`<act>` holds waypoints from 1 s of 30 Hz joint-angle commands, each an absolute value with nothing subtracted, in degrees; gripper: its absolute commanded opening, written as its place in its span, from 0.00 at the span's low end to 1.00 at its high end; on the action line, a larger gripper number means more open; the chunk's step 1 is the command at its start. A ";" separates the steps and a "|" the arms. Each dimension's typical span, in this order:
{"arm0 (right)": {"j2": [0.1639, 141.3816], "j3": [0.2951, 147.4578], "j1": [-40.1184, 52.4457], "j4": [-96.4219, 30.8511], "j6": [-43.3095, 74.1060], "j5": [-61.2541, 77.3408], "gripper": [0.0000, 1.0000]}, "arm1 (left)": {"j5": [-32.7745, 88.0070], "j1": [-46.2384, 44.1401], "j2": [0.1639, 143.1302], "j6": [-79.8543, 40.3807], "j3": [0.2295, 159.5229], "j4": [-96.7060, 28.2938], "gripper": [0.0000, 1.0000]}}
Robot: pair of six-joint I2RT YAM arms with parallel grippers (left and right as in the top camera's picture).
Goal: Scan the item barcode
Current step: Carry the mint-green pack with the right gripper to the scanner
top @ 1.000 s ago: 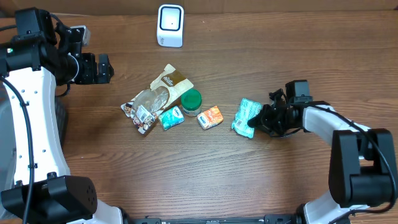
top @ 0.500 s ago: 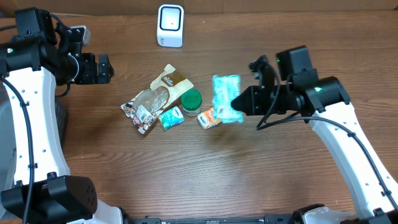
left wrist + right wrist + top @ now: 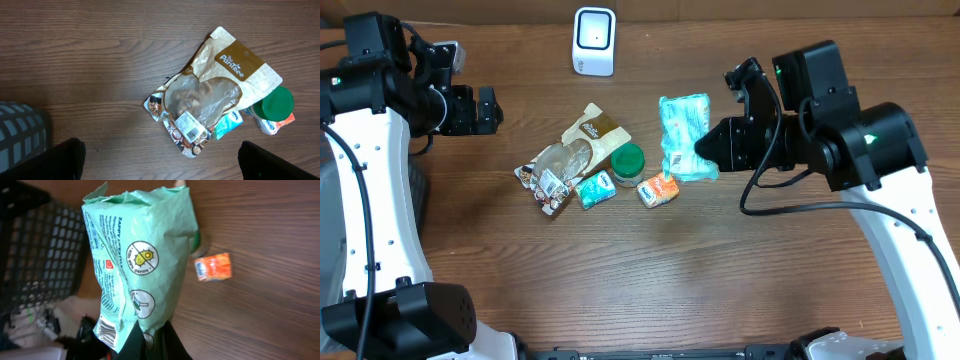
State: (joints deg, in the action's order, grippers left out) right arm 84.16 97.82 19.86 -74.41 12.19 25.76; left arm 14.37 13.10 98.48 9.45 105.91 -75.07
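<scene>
Grips the mint-green packet (image 3: 684, 135) by one end in the right end effector (image 3: 705, 160), clamped tight — holds it off the bench (image 3: 620, 280), just over the orange packet (image 3: 659, 188) and right of the green-lidded jar (image 3: 627, 161). Shows a barcode (image 3: 106, 330) by the pinched end in the right wrist view. Holds the left end effector (image 3: 488, 108) wide open and empty at far left, well apart from the white scanner (image 3: 594, 40).

Packet (image 3: 142, 265) between right fingers (image 3: 175, 347) was mint green, white round icons; pack (image 3: 213, 267) beyond fingers orange; table (image 3: 260, 305) brown woodgrain.
</scene>
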 commanded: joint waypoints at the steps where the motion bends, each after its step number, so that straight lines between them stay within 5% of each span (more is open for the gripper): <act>1: 88.18 101.14 19.92 -73.58 16.75 19.27 0.04 | 14.83 12.73 97.82 10.72 107.02 -74.98 1.00; 11: 107.50 120.70 24.60 -65.67 11.38 -4.23 0.04 | 14.83 12.73 97.82 10.74 107.02 -74.96 1.00; 13: 112.53 120.49 28.29 -51.70 4.78 -18.63 0.04 | 14.83 12.73 97.82 10.74 107.02 -74.98 1.00; 18: 121.51 120.33 31.11 -29.82 -7.18 -29.41 0.04 | 14.83 12.73 97.82 10.74 107.02 -74.96 1.00; 30: 140.92 120.33 32.10 19.51 -38.33 -31.18 0.04 | 14.83 12.73 97.82 10.74 107.02 -74.96 1.00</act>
